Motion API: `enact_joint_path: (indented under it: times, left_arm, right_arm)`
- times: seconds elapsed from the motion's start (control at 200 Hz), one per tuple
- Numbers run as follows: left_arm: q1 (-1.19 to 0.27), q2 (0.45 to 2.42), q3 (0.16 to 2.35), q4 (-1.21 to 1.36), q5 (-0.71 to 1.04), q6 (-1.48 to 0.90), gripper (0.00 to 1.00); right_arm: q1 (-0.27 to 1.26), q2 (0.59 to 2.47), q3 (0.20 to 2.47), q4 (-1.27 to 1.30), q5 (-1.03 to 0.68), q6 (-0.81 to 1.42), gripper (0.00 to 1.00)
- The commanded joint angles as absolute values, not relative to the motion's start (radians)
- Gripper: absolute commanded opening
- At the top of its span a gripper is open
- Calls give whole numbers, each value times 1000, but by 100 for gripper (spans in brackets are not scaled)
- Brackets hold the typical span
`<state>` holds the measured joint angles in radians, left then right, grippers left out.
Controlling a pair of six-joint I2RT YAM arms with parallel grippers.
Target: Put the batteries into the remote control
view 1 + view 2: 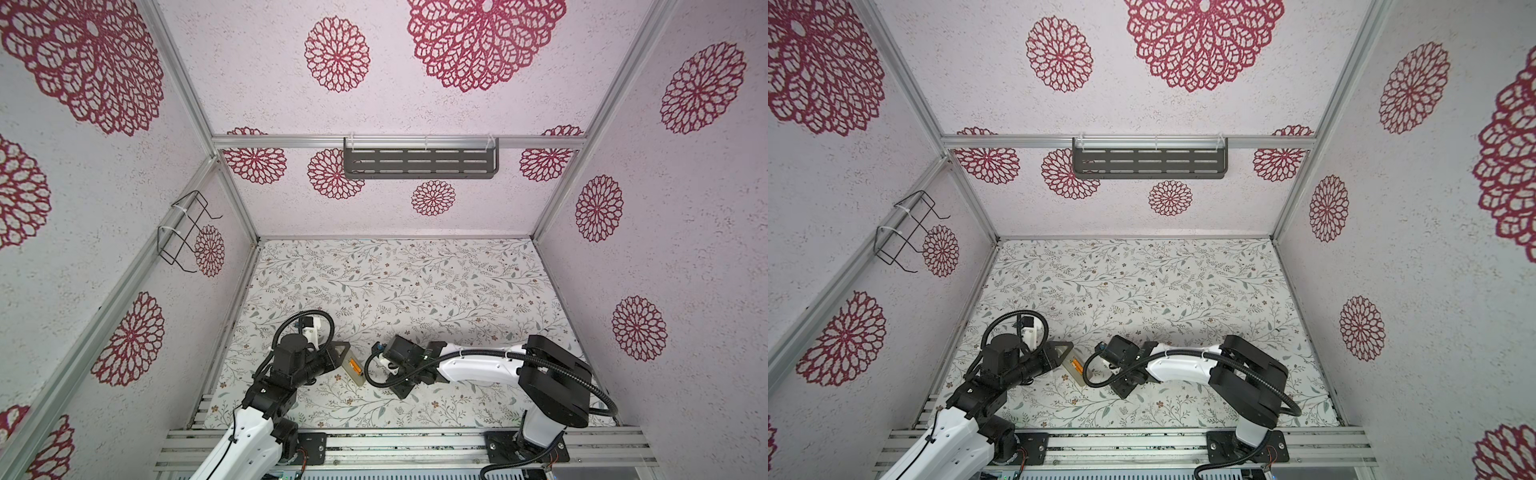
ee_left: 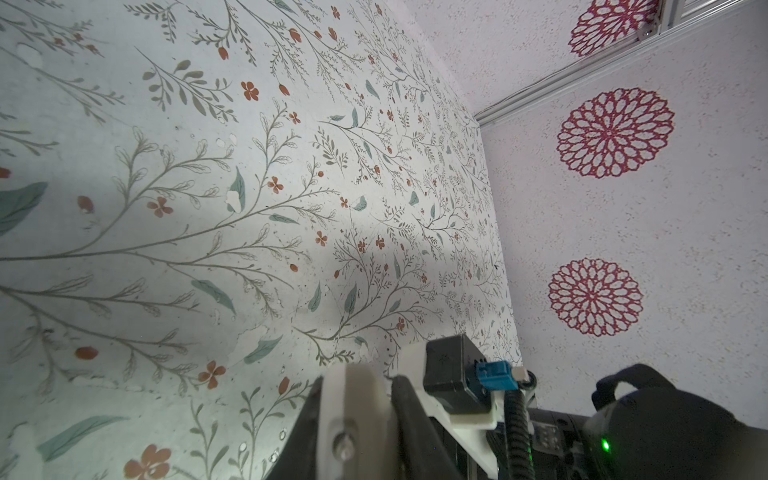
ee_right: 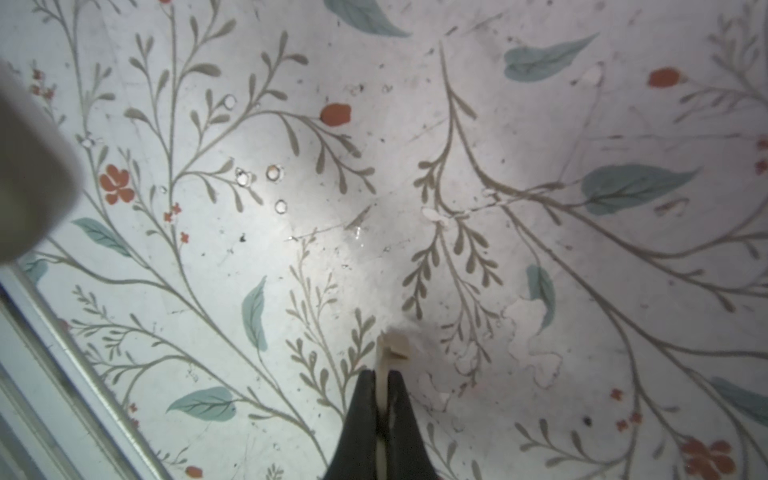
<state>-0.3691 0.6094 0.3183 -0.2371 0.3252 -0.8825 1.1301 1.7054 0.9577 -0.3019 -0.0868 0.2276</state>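
Observation:
The remote control [image 1: 353, 369] [image 1: 1076, 370] is held beige back up above the front middle of the floral table. An orange battery [image 1: 354, 365] [image 1: 1076, 365] shows in its open compartment; I cannot tell whether a second lies beside it. My left gripper [image 1: 343, 358] [image 2: 357, 376] is shut on the remote control [image 2: 353, 415], which fills the gap between the black fingers. Just to the right, my right gripper [image 1: 405, 388] [image 3: 380, 376] points down at the table. It is shut on a thin beige cover piece [image 3: 392, 345], seen edge-on. The blurred beige shape at the edge of the right wrist view may be the remote's end.
A floral mat [image 1: 395, 291] covers the table. A dark slotted shelf [image 1: 419, 162] hangs on the back wall and a wire basket [image 1: 185, 232] on the left wall. Aluminium rails [image 1: 415, 444] run along the front edge, where both arm bases stand.

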Motion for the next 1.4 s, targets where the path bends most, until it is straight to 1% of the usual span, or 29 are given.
enact_joint_path:
  times: [0.0,0.105,0.195,0.255,0.595,0.73,0.966,1.391]
  left_arm:
    - [-375,608,320,-202,323,-865,0]
    - [-375,608,320,-200,322,-865,0]
    - [-375,611,322,-199,323,-865,0]
    - [-375,611,320,-199,323,-865,0]
    - [-374,617,321,-193,321,-865,0]
    - [-376,622,320,-189,321,-865,0]
    - [-375,626,321,-187,320,-862,0]
    - [-375,630,323,-181,324,-861,0]
  right_arm:
    - [1125,1704,930,-275,-117,198,5]
    - [1115,1712,918,-264,-101,199,12]
    - [1111,1712,916,-268,-80,199,21]
    - [1109,1708,915,-269,-63,199,26]
    - [1101,1695,946,-340,29,174,44]
    - [1104,1697,941,-329,1,164,52]
    - [1152,1716,954,-384,65,158,55]
    - [1155,1672,943,-505,209,189,54]
